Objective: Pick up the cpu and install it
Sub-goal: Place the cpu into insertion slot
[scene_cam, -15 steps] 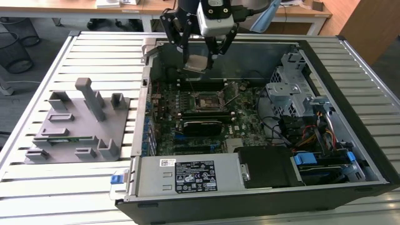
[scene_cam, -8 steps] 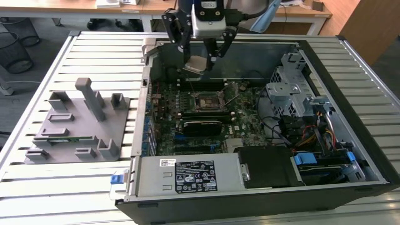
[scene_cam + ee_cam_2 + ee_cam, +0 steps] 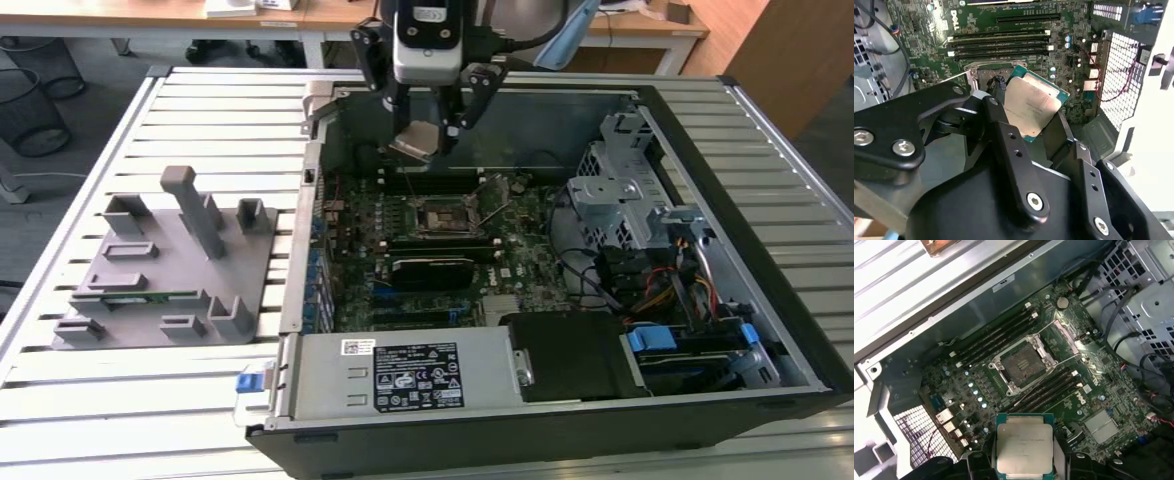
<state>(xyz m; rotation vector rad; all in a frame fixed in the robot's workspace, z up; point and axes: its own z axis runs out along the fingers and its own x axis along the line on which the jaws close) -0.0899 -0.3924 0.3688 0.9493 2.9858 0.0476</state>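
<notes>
Fingers (image 3: 1004, 140) clamp the cpu (image 3: 1031, 107) over the motherboard (image 3: 939, 375), near the open socket (image 3: 1021, 364). It looks tilted, so it could seat crooked and bend pins.

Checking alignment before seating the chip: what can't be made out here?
- Underside of the cpu: faces away in both wrist views.
- Pins of the socket: too small in the first wrist and exterior views.
- Most of the socket: behind the cpu and gripper in the second wrist view.
</notes>
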